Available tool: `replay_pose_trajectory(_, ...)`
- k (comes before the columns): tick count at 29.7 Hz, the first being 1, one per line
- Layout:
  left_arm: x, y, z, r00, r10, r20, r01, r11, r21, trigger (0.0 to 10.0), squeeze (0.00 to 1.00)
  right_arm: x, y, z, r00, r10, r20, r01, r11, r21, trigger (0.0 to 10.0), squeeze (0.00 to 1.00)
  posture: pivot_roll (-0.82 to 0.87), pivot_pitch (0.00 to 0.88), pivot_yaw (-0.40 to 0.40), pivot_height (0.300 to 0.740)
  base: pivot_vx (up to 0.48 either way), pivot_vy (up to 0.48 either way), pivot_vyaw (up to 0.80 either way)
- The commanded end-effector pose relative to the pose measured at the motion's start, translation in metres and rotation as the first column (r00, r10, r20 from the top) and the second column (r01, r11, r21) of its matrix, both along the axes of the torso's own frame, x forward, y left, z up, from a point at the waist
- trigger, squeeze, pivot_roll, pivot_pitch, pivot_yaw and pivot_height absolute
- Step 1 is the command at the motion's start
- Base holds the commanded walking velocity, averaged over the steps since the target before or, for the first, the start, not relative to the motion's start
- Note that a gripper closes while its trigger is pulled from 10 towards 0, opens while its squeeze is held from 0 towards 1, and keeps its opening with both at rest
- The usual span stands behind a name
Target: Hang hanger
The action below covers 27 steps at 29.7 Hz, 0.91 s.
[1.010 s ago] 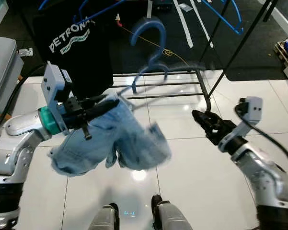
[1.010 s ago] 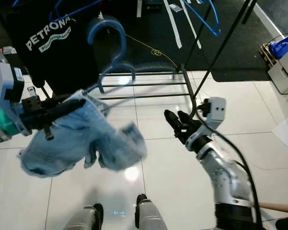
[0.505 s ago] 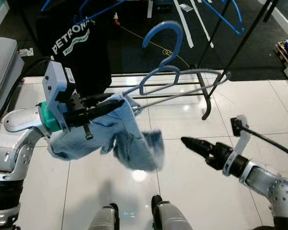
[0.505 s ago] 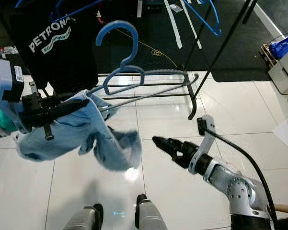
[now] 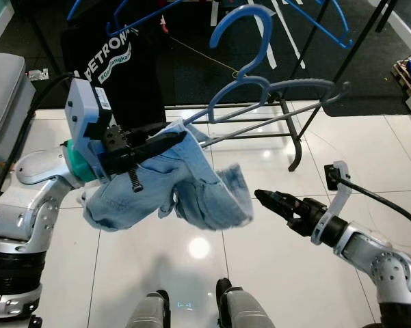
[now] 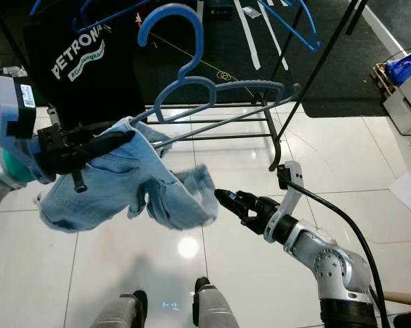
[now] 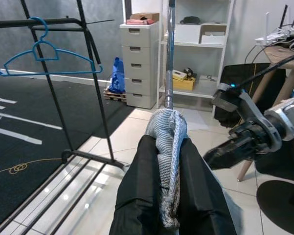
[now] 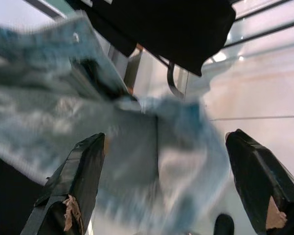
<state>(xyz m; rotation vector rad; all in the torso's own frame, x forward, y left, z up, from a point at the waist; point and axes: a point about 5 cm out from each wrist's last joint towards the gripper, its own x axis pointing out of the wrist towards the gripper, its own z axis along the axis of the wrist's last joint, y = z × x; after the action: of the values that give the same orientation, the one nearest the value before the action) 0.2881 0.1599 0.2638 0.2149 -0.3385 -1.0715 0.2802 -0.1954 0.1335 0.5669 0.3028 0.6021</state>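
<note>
A blue hanger (image 5: 249, 41) with a grey lower bar carries pale denim shorts (image 5: 164, 188), draped and hanging loose. My left gripper (image 5: 167, 140) is shut on the bar through the denim; in the left wrist view its fingers (image 7: 137, 196) pinch the folded cloth (image 7: 169, 142) around the metal rod (image 7: 170, 49). The hanger's hook points up and away, short of the black clothes rack (image 5: 342, 65). My right gripper (image 5: 267, 199) is open at the shorts' right hem; the right wrist view has its fingers (image 8: 73, 186) wide apart with blurred denim (image 8: 151, 147) between them.
A black Petronas T-shirt (image 5: 123, 75) hangs on the rack at the left, another blue hanger (image 5: 321, 24) at the right. The rack's base bars (image 5: 273, 133) cross the white tiles. A grey seat (image 5: 3, 96) stands at the far left. My feet (image 5: 191, 311) are below.
The left arm lifted the hanger and shorts higher, toward the rack. The right gripper came down from beside the rack's foot and moved left to the shorts' hem.
</note>
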Motion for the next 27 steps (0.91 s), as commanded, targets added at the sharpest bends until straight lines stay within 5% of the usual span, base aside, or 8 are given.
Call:
replay_pose_trajectory(1, -0.005, -0.005, 0.009, 0.998, -0.037, 0.053, 0.038, 0.999, -0.003, 0.0, 0.0, -0.001, -0.006, -0.005, 0.999, -0.037, -0.022, 0.038, 0.999, 0.02, 10.0, 0.0, -0.05, 0.156, 0.029, 0.74, 0.0, 0.0, 0.0)
replay_pose_trajectory(12, -0.005, -0.01, 0.015, 0.996, -0.057, 0.072, 0.058, 0.998, -0.007, 0.0, 0.0, -0.019, -0.001, -0.028, 0.989, 0.03, -0.143, -0.009, 0.989, 0.145, 10.0, 0.0, -0.05, 0.157, 0.034, 0.74, 0.0, 0.0, 0.0)
replay_pose_trajectory(19, -0.005, -0.009, 0.018, 0.995, -0.057, 0.079, 0.058, 0.998, -0.012, 0.0, 0.0, -0.024, -0.001, -0.039, 0.981, 0.036, -0.189, -0.013, 0.992, 0.126, 10.0, 0.0, -0.05, 0.156, 0.035, 0.74, 0.0, 0.0, 0.0)
replay_pose_trajectory(27, -0.006, -0.012, 0.025, 0.992, -0.094, 0.081, 0.097, 0.994, -0.04, 0.0, 0.0, -0.015, -0.006, -0.047, 0.974, -0.043, -0.223, 0.081, 0.984, 0.161, 10.0, 0.0, -0.05, 0.153, 0.037, 0.74, 0.0, 0.0, 0.0)
